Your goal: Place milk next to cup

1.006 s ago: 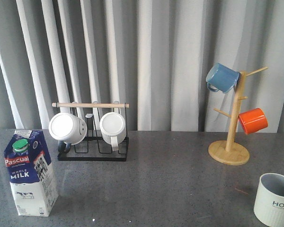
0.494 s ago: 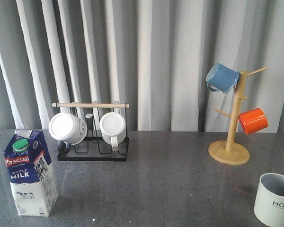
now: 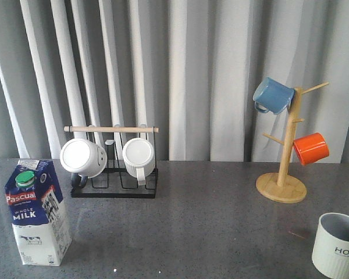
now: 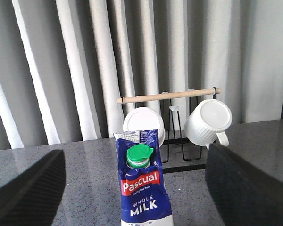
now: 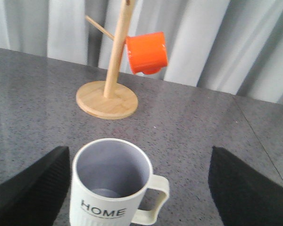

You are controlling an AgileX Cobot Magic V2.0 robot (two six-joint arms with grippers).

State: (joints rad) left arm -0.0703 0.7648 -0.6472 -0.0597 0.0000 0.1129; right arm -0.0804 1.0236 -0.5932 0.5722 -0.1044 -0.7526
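Observation:
The milk [image 3: 38, 212], a blue and white carton with a green cap, stands upright at the front left of the table. In the left wrist view the milk [image 4: 144, 188] stands ahead, midway between the two dark fingers of my left gripper [image 4: 134, 188], which is open and clear of it. The cup [image 3: 336, 245], white and marked HOME, stands at the front right corner. In the right wrist view the cup [image 5: 111, 188] sits between the wide-apart fingers of my open right gripper [image 5: 139, 188], its handle toward one finger [image 5: 250, 188].
A black wire rack [image 3: 113, 187] with a wooden rod holds two white mugs at the back left. A wooden mug tree [image 3: 282, 186] at the back right carries a blue mug [image 3: 272, 96] and an orange mug [image 3: 310, 148]. Grey curtains hang behind the table.
A dark piece of the right gripper has come into the front view at the right edge by the cup. Milk and cup have not moved.

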